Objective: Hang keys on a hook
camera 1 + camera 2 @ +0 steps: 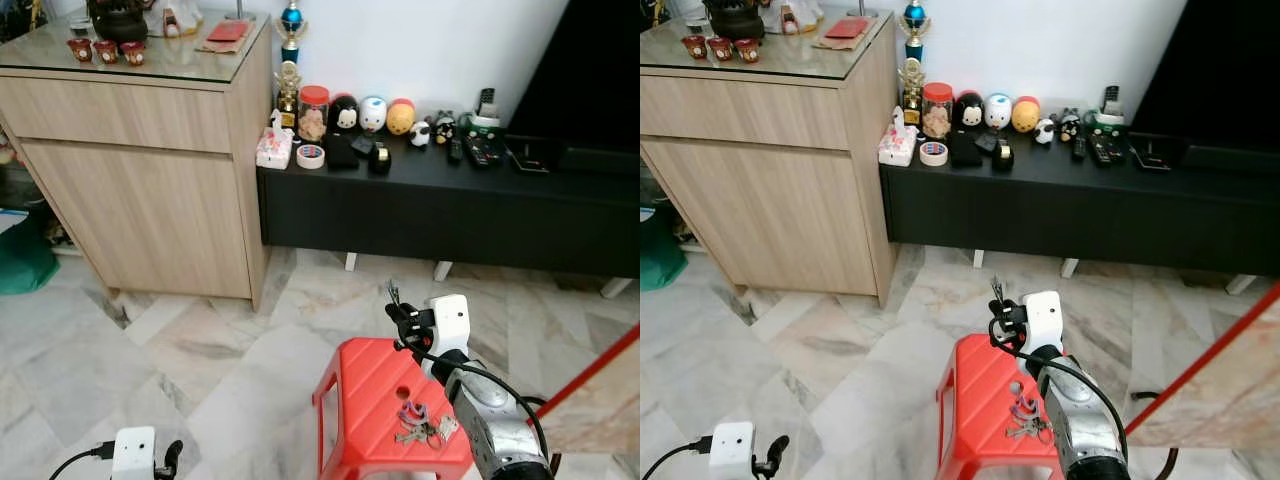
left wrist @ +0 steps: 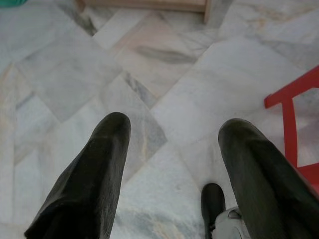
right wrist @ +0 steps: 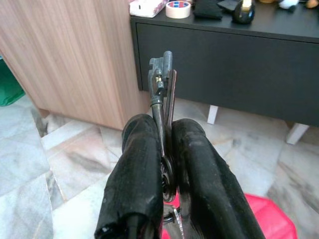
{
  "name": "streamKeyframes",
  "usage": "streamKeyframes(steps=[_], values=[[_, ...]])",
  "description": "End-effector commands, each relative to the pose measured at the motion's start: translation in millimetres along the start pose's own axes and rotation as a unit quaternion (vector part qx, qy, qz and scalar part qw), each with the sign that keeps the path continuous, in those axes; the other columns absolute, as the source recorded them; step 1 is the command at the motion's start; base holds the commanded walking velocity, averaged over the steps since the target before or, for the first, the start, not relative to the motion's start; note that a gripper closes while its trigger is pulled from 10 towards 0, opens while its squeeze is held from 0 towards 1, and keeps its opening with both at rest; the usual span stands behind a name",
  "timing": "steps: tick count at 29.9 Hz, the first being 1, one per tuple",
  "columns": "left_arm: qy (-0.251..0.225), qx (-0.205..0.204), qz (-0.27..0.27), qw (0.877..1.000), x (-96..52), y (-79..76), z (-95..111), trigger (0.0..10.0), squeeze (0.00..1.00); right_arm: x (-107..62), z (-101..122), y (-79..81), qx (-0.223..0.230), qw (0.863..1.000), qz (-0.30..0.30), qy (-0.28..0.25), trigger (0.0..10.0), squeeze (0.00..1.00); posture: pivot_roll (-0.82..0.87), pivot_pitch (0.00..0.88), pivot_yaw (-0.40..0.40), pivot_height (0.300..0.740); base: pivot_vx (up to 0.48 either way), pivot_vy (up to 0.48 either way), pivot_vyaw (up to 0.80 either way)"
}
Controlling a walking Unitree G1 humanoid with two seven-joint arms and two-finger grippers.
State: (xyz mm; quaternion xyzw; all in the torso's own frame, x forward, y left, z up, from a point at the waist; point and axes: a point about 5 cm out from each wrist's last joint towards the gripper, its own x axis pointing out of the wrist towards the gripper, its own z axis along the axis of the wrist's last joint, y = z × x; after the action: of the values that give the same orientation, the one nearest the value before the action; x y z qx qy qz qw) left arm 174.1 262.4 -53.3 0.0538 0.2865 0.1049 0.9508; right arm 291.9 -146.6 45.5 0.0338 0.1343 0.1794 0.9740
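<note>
My right gripper [image 3: 164, 124] is shut on a thin dark metal key [image 3: 162, 74] that sticks out past the fingertips. It hovers over the far edge of a red plastic stool [image 1: 370, 390]. A bunch of keys with a purple tag [image 1: 422, 422] shows against the stool top beside my right forearm. I cannot tell whether the bunch is linked to the held key. My left gripper [image 2: 174, 124] hangs low over the marble floor with its fingers [image 2: 99, 164] wide apart and nothing between them.
A light wooden cabinet [image 1: 140, 170] stands at the left. A low black console [image 1: 440, 200] along the wall carries figurines, a jar, a tape roll [image 1: 310, 156] and remotes. A red bar [image 1: 590, 375] slants in at the right. Marble floor [image 1: 200, 360] lies between.
</note>
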Motion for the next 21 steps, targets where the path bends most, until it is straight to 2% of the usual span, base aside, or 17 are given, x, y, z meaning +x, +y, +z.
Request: streamKeyframes(steps=[1, 21], values=[[-0.003, 0.003, -0.008, 1.0, 2.7, -3.4, 3.7, 10.0, 0.0, 0.6, 0.7, -1.9, -0.004, 1.0, -0.002, 0.005, 10.0, 0.0, 0.08, 0.0, -0.055, 0.74, -0.3, 0.0, 0.0], [-0.005, 0.005, -0.016, 1.0, 2.7, -6.3, 3.6, 10.0, 0.0, 3.1, -0.9, -1.1, -0.008, 1.0, -0.003, 0.017, 10.0, 0.0, 0.08, 0.0, -0.056, 0.74, -0.298, 0.0, 0.0]])
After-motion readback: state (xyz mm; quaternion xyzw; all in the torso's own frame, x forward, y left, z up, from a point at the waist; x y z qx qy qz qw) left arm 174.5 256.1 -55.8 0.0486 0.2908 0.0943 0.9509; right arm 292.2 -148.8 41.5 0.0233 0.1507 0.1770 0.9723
